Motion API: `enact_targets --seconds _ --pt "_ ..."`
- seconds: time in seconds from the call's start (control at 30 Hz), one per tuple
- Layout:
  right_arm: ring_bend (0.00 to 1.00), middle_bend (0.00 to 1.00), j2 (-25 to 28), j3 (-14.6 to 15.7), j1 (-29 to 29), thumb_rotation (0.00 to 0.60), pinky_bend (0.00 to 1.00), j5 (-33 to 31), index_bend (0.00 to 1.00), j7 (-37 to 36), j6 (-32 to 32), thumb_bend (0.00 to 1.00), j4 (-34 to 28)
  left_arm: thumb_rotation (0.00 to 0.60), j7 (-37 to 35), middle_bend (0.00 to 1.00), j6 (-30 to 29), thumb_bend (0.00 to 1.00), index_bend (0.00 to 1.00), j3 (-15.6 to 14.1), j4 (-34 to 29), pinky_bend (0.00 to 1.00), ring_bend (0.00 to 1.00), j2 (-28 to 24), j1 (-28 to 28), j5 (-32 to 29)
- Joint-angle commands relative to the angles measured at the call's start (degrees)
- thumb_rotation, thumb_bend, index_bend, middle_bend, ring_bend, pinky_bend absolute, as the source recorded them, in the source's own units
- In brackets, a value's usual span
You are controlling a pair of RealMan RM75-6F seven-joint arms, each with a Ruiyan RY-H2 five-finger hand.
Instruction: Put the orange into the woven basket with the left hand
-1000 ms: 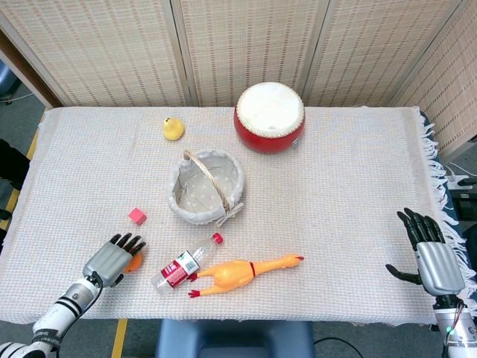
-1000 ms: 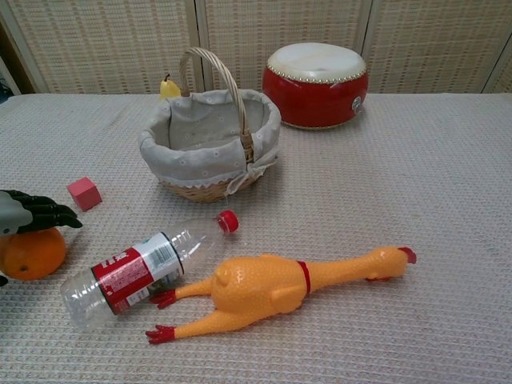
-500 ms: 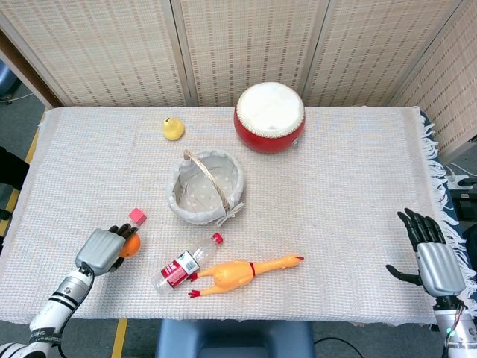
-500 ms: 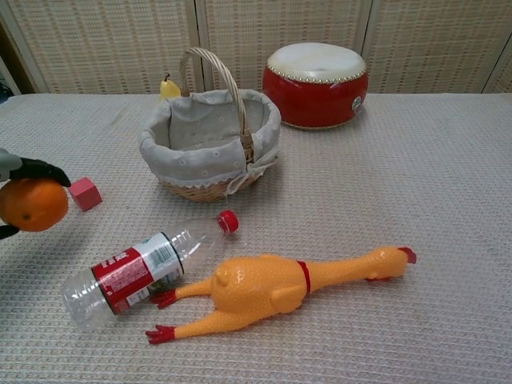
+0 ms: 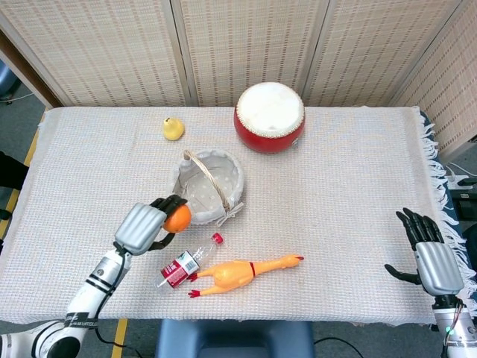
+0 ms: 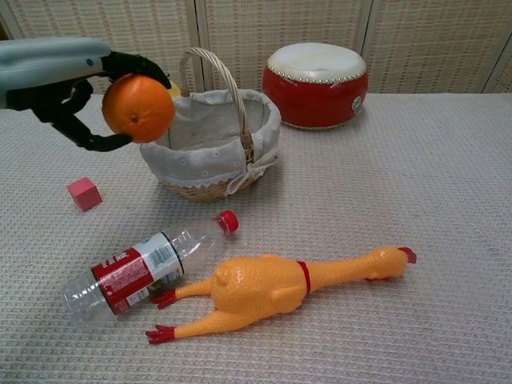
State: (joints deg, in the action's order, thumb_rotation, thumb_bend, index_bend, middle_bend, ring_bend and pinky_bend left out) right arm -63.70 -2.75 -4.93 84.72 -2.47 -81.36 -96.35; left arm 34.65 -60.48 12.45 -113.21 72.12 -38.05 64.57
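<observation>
Up off the bench came the orange (image 6: 138, 108), which a second ago sat low at the near left edge; now it is high in the air, close to the left side of the woven basket (image 6: 210, 144). The left hand (image 5: 143, 227) holds it, with dark fingers (image 6: 70, 112) wrapped around its back and top. In the head view the orange looks just beside the basket rim, not yet over the hole.

The step now is carrying. The orange is picked up, but it is not in the basket yet.

I think the next move is to bring the orange a bit more to the right, so it hangs over the soft grey lining. The tall handle (image 6: 214, 76) goes across the middle of the basket, so the hand should keep to the left side of it and not bump it. Then the hand can go down a little and let go gently, so the orange does not bounce out.

The right hand (image 5: 431, 257) holds nothing. It rests at the near right corner with its fingers spread apart.

Other things lie around: a small red block (image 6: 83, 193) on the left, a plastic bottle (image 6: 144, 268) and a rubber chicken (image 6: 272, 288) near the front, a red drum (image 6: 318, 84) far back, and a little yellow toy (image 5: 173, 128).
</observation>
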Motion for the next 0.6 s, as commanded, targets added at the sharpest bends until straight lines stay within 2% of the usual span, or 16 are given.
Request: enact_targets --seconds 0.03,0.33,0.47,0.6 --pt "0.0 0.0 0.08 -0.13 -0.06 0.6 0.0 -0.29 0.0 -0.26 0.18 0.03 0.07 0.6 4.18 0.65 3.24 0.67 0.68 2.83 4.08 0.76 0.68 4.98 -6.0 -5.98" --pt "0.0 0.0 0.44 -0.51 -0.44 0.6 0.0 -1.62 0.0 -1.44 1.4 0.03 -0.04 0.6 6.15 0.63 7.92 0.67 0.65 5.9 17.77 0.73 0.65 13.68 -16.59 -14.45" --pt "0.0 0.0 0.51 -0.49 -0.47 0.6 0.0 -1.67 0.0 -1.46 1.5 0.03 -0.11 0.6 5.96 0.63 8.24 0.67 0.64 6.06 19.64 0.72 0.65 14.55 -17.64 -15.23" --pt "0.0 0.0 0.61 -0.52 -0.52 0.6 0.0 -2.01 0.0 -1.62 1.8 0.03 -0.34 0.6 5.0 0.61 8.47 0.67 0.63 5.98 25.27 0.71 0.64 16.18 -19.41 -16.74"
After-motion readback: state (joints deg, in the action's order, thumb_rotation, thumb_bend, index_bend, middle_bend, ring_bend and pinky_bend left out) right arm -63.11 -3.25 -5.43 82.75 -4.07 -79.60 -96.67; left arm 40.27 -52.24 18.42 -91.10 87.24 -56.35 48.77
